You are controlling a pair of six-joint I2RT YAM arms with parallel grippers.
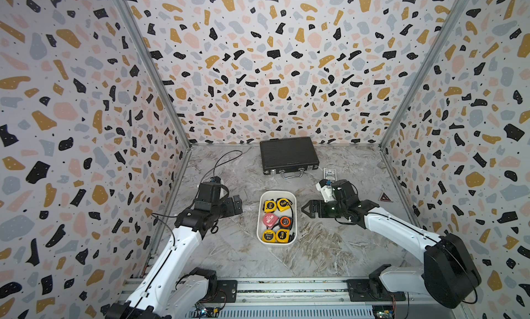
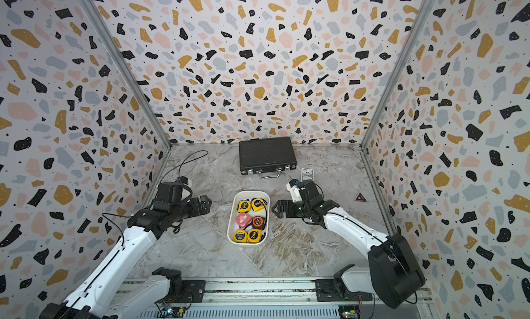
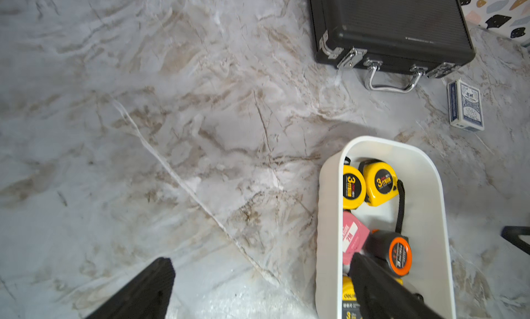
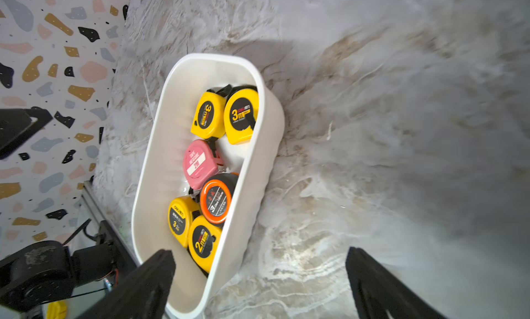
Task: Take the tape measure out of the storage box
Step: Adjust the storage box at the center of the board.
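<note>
Because the storage box [image 1: 259, 220] lies mid-table with its long axis running from the robot's side toward the back wall, the six tape measures inside sit in three pairs along that line. Two yellow tape measures [image 1: 270, 205] fill the far end. A pink tape measure [image 1: 269, 220] lies beside a black-and-orange tape measure [image 1: 285, 222] in the middle, and two more yellow ones lie at the near end. All show their labels upward, and none is out yet.

The left gripper [image 1: 235, 205] hangs off the box's left side, apart from it and pointing toward it, jaws spread wide and holding nothing. The right gripper [image 1: 306, 210] faces it from the right side, near the rim but not touching, equally wide and empty. Only the box's walls stand between them and the tape measures.

Farther back, a closed black briefcase [image 1: 288, 155] lies against the back wall with its handle toward the box. A pack of cards [image 1: 329, 174] sits just right of that handle, and a red triangle sticker [image 1: 385, 197] lies farther right.
</note>
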